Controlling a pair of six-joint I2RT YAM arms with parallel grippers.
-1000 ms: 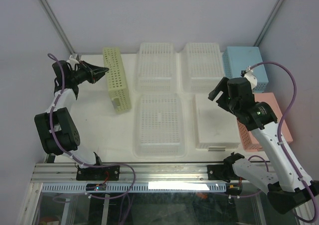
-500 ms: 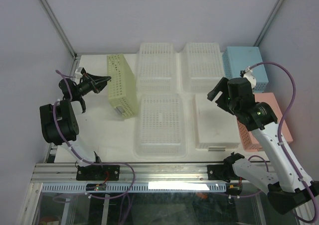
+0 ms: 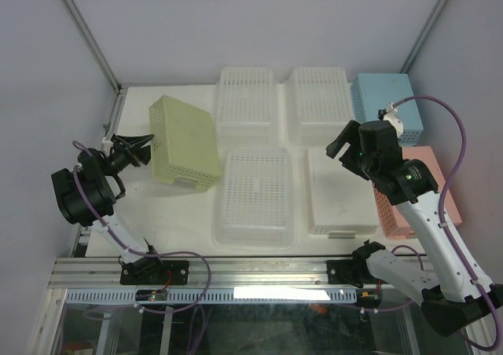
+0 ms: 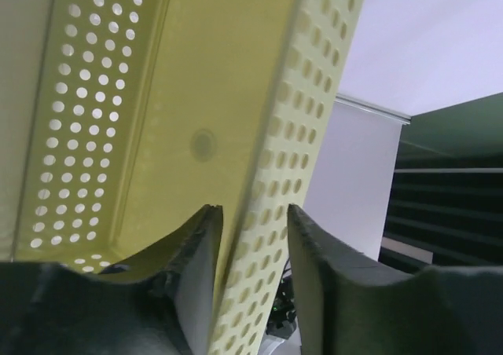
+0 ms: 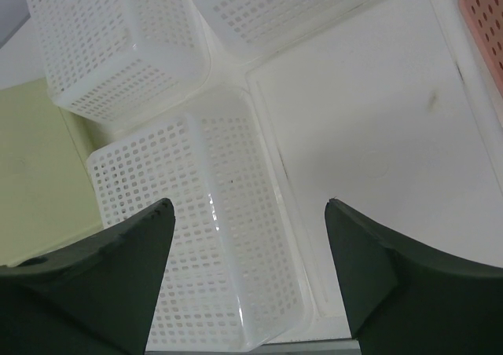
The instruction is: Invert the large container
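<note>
Straddling one perforated wall of the yellow-green basket [image 4: 196, 135] with the left fingers [image 4: 192, 276], whether clamped or slackened, cannot tell; hovering the right fingers [image 5: 110, 284], spread wide and empty, well above the white baskets [image 5: 212, 245], resting on the counter [image 3: 173, 214] beneath them.

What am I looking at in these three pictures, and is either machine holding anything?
These are two robot arms, the left arm and the right arm, bolted to the near edge of a table. The wide picture looks down from above; the other two come from a camera on each wrist. On the table lie plastic baskets: the large container, yellow-green and perforated, white baskets, a blue basket and a pink basket. The left gripper has its fingers either side of the yellow-green basket's wall; whether it squeezes is unclear. The right gripper hangs open, holding nothing.
</note>
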